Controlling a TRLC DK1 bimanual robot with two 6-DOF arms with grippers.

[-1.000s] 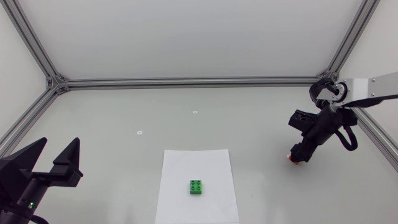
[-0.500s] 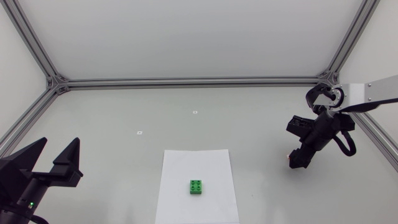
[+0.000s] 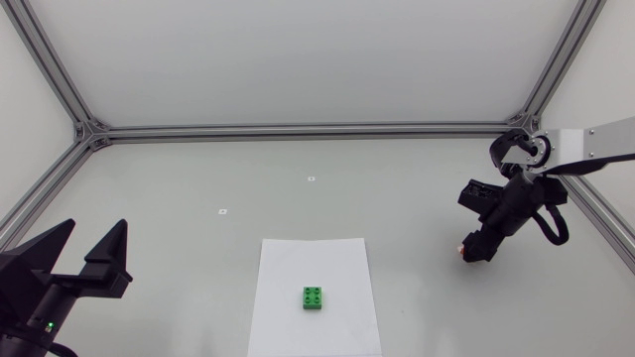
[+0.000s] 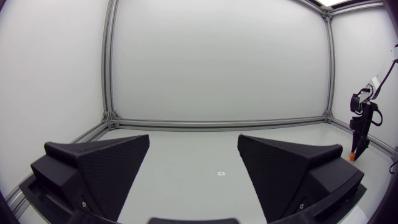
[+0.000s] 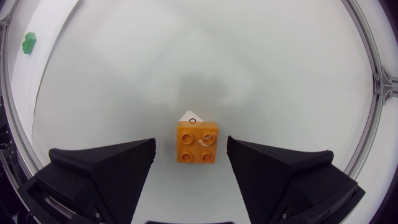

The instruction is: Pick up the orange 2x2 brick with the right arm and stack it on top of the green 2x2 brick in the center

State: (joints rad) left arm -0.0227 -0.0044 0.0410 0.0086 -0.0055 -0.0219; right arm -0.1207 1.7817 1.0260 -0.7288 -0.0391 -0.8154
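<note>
The orange 2x2 brick (image 5: 196,142) lies on the table, studs up, between the fingers of my right gripper (image 5: 189,148), which is open and has a gap to the brick on each side. In the head view the right gripper (image 3: 475,249) hangs over the table's right side and only a sliver of the orange brick (image 3: 460,250) shows beside it. The green 2x2 brick (image 3: 315,297) sits on a white paper sheet (image 3: 288,268) at front centre, far from the right gripper. My left gripper (image 3: 87,260) stands open at the front left with nothing in it.
A small white marker (image 5: 188,116) lies just ahead of the orange brick. Two more small markers (image 3: 311,178) (image 3: 223,211) dot the table's middle. The aluminium frame rail (image 3: 298,130) runs along the back and sides. The green brick (image 5: 28,42) shows far off in the right wrist view.
The right gripper dipped slightly toward the front of the table, then came back a little, staying over the orange brick. The left arm and green brick have not moved.
</note>
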